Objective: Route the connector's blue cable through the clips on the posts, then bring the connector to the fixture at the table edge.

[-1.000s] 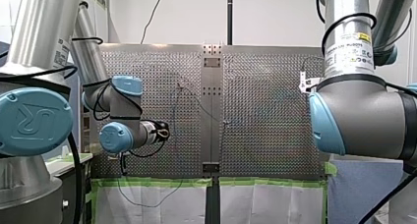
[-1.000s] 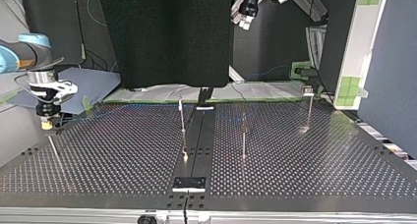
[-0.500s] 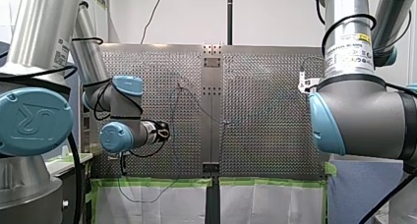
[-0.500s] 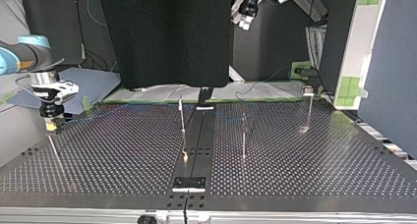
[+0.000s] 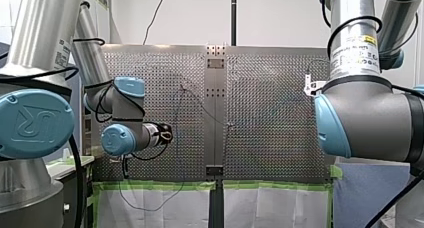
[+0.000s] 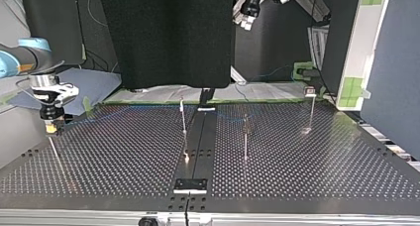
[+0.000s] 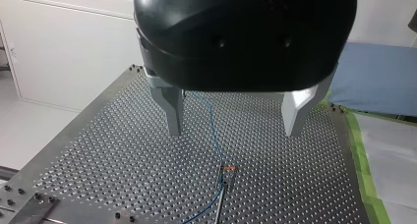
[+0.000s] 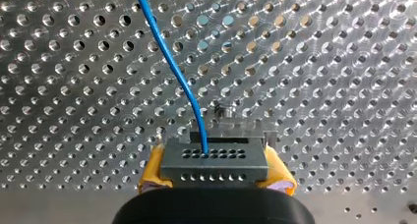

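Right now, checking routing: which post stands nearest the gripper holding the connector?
The post at the top view's far left, under my right gripper, which holds the connector; the other posts stand well away.

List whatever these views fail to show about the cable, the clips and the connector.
- Front view: my right arm hides my right gripper and the connector.
- Top view: the blue cable is too thin to trace through the clips on the posts.
- Right wrist view: the connector covers the metal part behind it.
- Left wrist view: the clipped post has its base cut off by the frame edge.
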You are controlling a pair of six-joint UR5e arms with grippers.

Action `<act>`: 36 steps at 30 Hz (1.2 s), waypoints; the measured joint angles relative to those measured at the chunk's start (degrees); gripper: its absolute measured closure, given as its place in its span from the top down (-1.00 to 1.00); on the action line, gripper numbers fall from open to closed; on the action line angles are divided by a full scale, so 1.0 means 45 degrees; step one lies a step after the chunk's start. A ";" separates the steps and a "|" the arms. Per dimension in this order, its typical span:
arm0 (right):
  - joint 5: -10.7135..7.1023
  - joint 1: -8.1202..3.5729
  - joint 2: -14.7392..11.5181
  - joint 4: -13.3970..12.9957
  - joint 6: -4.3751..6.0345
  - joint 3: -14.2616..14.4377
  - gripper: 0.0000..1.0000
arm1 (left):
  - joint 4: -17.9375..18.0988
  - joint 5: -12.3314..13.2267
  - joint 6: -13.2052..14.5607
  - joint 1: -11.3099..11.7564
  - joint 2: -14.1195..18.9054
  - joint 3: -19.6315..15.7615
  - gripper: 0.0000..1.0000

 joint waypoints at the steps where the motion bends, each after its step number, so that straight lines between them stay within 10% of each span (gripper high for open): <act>1: -0.0005 0.0006 0.0002 0.0007 -0.0002 -0.0019 -1.00 | 0.0001 0.0000 0.0000 0.0000 0.0000 0.0001 1.00; 36: -0.0330 0.0105 0.0065 0.0079 0.0070 -0.0322 -1.00 | -0.0013 0.0039 -0.0001 0.0000 0.0000 0.0102 1.00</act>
